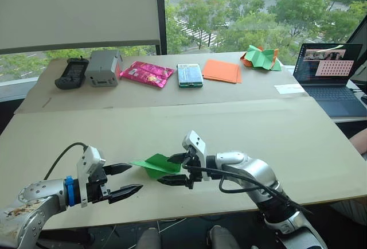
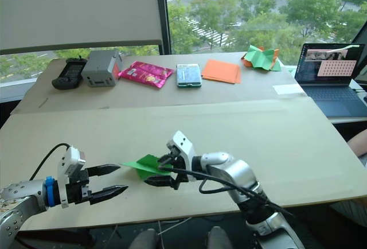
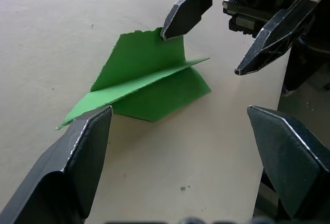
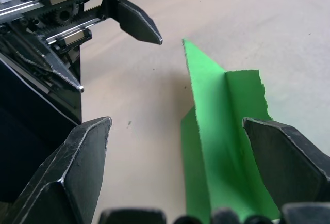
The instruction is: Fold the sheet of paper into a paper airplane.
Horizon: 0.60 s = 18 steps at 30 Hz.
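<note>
The green sheet of paper (image 1: 156, 164) lies near the table's front edge, folded into a pointed paper airplane with two wings and a raised centre crease (image 3: 149, 77). Its nose points toward my left gripper (image 1: 133, 179), which stands open just short of the tip without touching it. At the tail end my right gripper (image 1: 166, 170) is open, its fingers on either side of the paper (image 4: 216, 131). One right fingertip (image 3: 170, 25) sits at the edge of the raised wing. Nothing is clamped.
On the rear table stand a black device (image 1: 71, 72), a grey box (image 1: 103, 67), a pink packet (image 1: 146, 73), a green-white packet (image 1: 190, 74), flat orange sheets (image 1: 222, 70) and a crumpled green-and-orange heap (image 1: 261, 57). A laptop (image 1: 331, 77) sits at the right.
</note>
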### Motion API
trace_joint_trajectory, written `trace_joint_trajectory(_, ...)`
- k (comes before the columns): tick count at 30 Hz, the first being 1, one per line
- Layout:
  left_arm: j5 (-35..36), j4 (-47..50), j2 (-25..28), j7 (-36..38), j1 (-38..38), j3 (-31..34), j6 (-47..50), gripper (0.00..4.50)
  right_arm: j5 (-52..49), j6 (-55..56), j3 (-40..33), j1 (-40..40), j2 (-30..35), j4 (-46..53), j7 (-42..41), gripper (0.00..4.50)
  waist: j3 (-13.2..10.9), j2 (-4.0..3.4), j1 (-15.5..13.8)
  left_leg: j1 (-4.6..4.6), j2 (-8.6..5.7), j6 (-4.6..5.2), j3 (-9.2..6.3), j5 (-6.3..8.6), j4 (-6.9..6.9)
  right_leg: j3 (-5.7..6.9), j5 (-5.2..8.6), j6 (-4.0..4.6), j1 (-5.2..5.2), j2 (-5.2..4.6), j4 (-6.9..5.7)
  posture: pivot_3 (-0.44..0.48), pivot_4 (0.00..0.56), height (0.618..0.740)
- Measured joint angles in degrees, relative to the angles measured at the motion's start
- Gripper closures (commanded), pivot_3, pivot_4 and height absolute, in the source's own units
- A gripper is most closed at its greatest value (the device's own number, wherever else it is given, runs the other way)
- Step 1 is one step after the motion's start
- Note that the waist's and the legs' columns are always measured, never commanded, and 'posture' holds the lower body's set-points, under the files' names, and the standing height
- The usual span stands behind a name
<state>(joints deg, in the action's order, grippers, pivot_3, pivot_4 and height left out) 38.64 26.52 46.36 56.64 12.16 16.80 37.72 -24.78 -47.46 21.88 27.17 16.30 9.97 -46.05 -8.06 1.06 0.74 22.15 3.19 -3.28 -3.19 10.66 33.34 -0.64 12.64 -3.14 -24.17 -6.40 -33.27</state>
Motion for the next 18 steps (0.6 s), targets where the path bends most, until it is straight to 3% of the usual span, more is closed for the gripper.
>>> trace_joint_trajectory(10,-0.1,-0.2,0.0,-1.0,-1.5,-0.1,0.0,0.05,6.8,8.0,2.3,1.6,0.8,-3.1,-0.1,0.00,0.0,0.06,0.0,-0.14,0.00,0.07,-0.01,-0.02,0.35,-0.14,0.00,-0.01,0.02,0.07,-0.75,0.000,0.150,0.706)
trace_joint_trajectory(18,-0.1,-0.2,0.0,-1.5,-2.1,-0.7,0.0,0.05,7.6,8.1,0.9,1.3,-1.2,-3.1,0.8,0.00,0.0,0.05,0.0,-0.13,0.00,0.07,-0.02,-0.02,0.37,-0.15,0.00,-0.01,0.03,0.07,-0.76,0.000,0.150,0.706)
